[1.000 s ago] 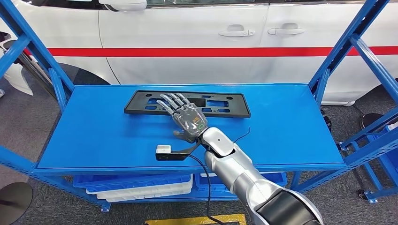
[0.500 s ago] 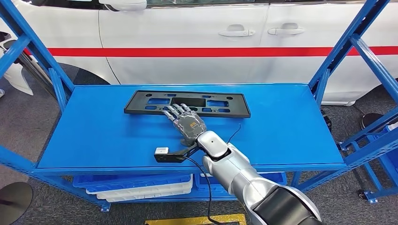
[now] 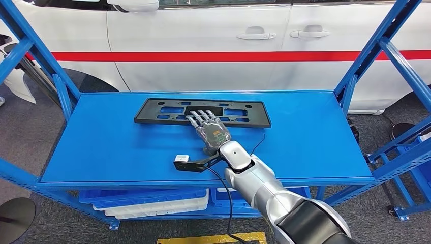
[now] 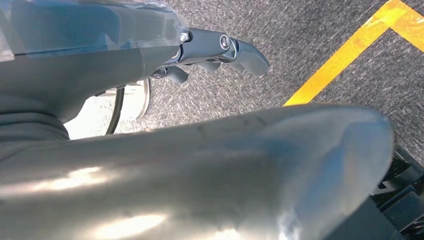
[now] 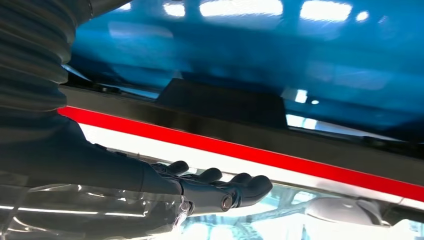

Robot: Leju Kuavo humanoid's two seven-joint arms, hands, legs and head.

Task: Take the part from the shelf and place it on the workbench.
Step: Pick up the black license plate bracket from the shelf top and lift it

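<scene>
The part is a long flat black frame with cut-outs [image 3: 152, 113], lying on the blue shelf top [image 3: 101, 147] towards its far side. My right hand [image 3: 211, 129] reaches over the shelf with fingers stretched out flat. Its fingertips [image 3: 201, 116] sit at the part's near edge, around the middle, holding nothing. The right wrist view has those straight fingers [image 5: 220, 187] close to the part's dark edge [image 5: 220, 107]. My left hand [image 4: 215, 47] hangs over the grey floor, its fingers loose and empty.
A white car with a red stripe [image 3: 203, 30] stands right behind the shelf. Blue slanted uprights [image 3: 376, 51] frame both shelf ends. Blue and white bins [image 3: 152, 201] sit on the lower level. A yellow floor line [image 4: 340, 65] runs near my feet.
My right hand drew back from over the part to its near edge, dropped lower, then shifted a little to the right. The part has not moved.
</scene>
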